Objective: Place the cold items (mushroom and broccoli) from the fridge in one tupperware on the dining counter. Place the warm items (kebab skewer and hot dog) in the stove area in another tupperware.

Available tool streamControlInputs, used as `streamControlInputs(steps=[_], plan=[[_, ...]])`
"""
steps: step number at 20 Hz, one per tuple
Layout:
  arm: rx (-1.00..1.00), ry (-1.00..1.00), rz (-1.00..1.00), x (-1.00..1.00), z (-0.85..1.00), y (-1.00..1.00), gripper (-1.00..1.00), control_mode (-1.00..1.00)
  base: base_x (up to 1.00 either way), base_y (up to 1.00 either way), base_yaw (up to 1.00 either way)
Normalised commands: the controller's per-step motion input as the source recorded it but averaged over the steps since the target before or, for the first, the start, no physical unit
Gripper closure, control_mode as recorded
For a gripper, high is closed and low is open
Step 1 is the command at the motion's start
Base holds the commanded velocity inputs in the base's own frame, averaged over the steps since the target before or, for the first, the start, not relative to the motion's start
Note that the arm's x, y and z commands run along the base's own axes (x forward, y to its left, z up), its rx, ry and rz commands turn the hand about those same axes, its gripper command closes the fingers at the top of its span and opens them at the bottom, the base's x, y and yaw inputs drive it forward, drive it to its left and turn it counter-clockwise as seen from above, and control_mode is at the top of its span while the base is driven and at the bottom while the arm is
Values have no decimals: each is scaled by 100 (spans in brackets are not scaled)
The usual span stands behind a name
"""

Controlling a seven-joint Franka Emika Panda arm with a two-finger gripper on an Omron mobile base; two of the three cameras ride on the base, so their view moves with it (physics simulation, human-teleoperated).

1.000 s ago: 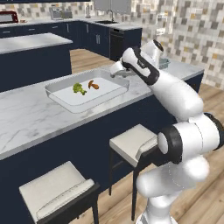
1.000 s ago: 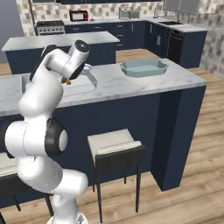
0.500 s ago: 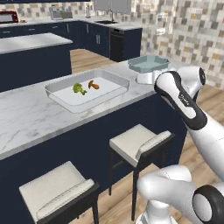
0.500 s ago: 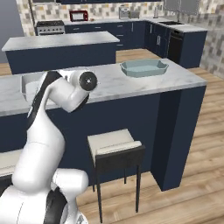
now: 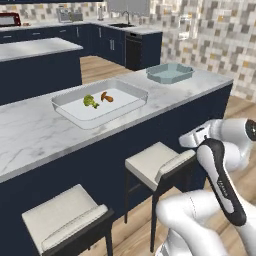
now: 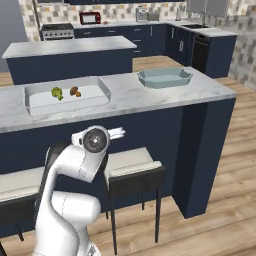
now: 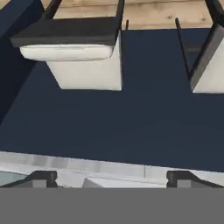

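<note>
A clear tupperware (image 5: 102,119) (image 6: 67,106) sits on the marble dining counter (image 5: 30,135) (image 6: 125,97), with the green broccoli (image 5: 90,101) (image 6: 57,93) and the brown mushroom (image 5: 106,97) (image 6: 75,91) side by side inside it. A second, teal tupperware (image 5: 170,73) (image 6: 164,77) stands farther along the counter, nothing visible in it. My gripper (image 7: 113,177) (image 6: 117,132) is drawn back in front of the counter, above the stools, open and holding nothing. In the hand view its fingertips (image 7: 42,177) stand far apart. The kebab skewer and hot dog are out of view.
Two white-cushioned stools (image 5: 156,162) (image 5: 65,216) (image 6: 131,162) stand under the counter, close to the arm. A navy island (image 5: 35,52) (image 6: 70,50) lies beyond the counter. The stove (image 6: 55,30) is against the back wall.
The arm has swung from above the clear tupperware down and back, to in front of the counter, above the stools. The gripper stayed open; broccoli and mushroom lie still.
</note>
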Motion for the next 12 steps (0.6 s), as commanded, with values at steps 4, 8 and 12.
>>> streamControlInputs(steps=[4, 8, 12], plan=[[-100, 16, -2, -100, -53, 36, -100, -100, 0, 0, 0], [-100, 38, 2, -54, -46, 80, -100, -100, 0, 0, 0], [-24, 11, 3, -18, -37, -14, -100, -100, 0, 0, 0]])
